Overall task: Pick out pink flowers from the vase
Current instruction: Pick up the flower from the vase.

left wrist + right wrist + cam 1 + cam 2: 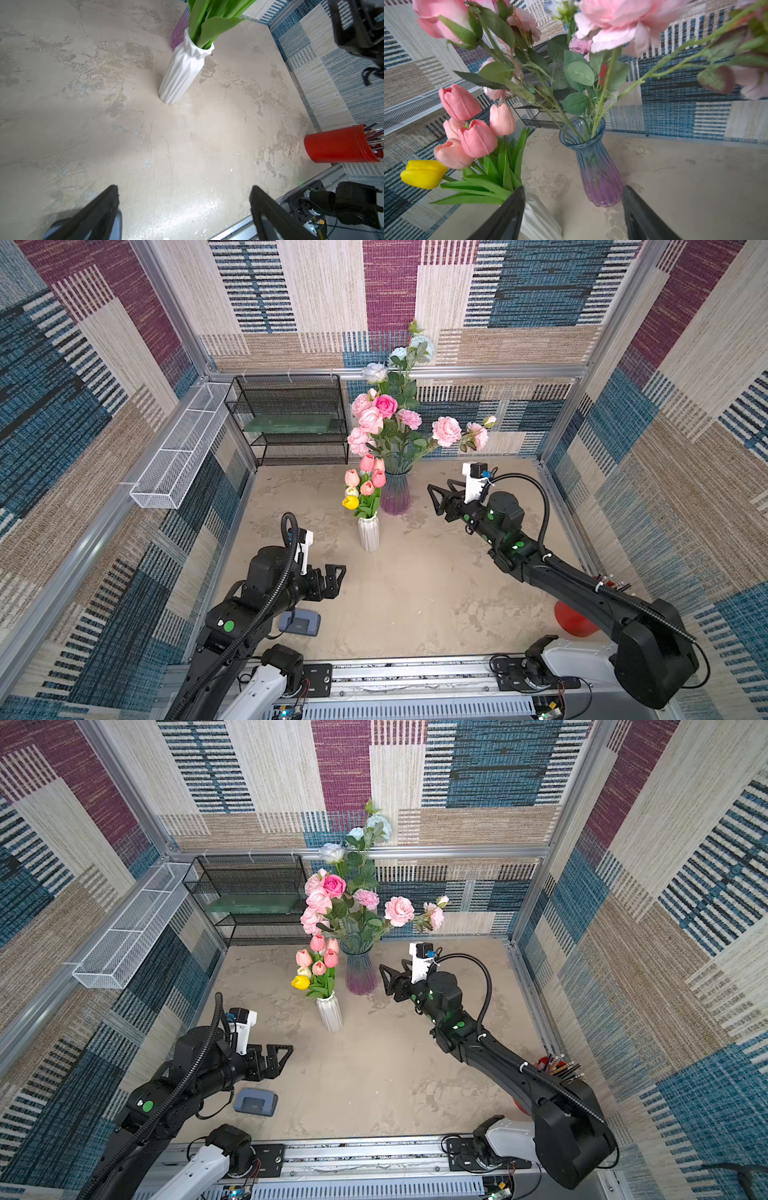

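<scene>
- Pink peonies [446, 431] and a hot-pink rose [386, 405] are standing in the glass vase [395, 497]; their stems are blurring together behind its ribbed, tinted wall.
- Salmon-pink tulips [367, 463] are sitting in the white vase [369, 533], just beside the glass vase.
- In the right wrist view the upper blooms are running off the frame edge.
- The right fingers [508, 214] are standing apart, holding nothing, near the glass vase without touching it.
- The left fingers [99, 212] are spreading wide, empty, well apart from the glass vase.
- A red cup [573, 620] is hiding mostly behind the right arm.
- Bare desk [415, 593] is lying open on the robot's side of the glass vase.
</scene>
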Action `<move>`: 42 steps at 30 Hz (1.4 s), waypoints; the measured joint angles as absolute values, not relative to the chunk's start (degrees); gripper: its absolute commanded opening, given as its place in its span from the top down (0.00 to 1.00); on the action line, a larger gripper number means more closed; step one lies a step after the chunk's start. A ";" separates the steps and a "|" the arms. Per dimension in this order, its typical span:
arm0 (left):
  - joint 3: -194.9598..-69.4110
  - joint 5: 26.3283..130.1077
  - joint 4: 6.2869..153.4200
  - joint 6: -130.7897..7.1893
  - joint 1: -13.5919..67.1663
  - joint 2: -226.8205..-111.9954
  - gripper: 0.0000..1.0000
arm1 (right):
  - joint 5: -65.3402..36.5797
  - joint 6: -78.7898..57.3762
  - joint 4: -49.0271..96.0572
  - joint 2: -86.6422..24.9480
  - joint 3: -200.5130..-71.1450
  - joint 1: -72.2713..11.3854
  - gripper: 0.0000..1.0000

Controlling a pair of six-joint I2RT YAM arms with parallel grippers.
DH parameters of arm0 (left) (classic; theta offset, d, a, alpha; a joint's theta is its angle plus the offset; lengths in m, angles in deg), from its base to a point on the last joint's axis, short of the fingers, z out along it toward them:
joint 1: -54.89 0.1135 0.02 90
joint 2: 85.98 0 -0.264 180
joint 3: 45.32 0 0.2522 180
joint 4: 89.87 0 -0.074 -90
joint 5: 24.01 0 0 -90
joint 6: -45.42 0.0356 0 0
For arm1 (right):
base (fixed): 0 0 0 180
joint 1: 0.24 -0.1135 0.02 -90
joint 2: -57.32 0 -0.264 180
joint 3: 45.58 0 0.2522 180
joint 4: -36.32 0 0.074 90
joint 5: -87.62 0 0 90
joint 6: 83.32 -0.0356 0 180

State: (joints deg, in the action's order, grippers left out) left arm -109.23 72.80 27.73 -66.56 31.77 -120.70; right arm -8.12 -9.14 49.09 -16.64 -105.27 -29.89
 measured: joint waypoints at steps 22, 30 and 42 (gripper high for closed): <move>-106.83 68.56 29.50 -65.62 29.61 -121.49 0.04 | -17.52 0.35 85.11 -40.07 -105.49 -27.59 0.52; -106.81 69.82 29.63 -65.20 29.61 -121.62 0.05 | -12.71 -1.88 90.94 -47.19 -111.33 -27.16 0.48; -106.70 70.00 29.70 -65.20 29.61 -121.90 0.08 | -11.42 -4.41 91.23 -57.51 -122.47 -27.03 0.66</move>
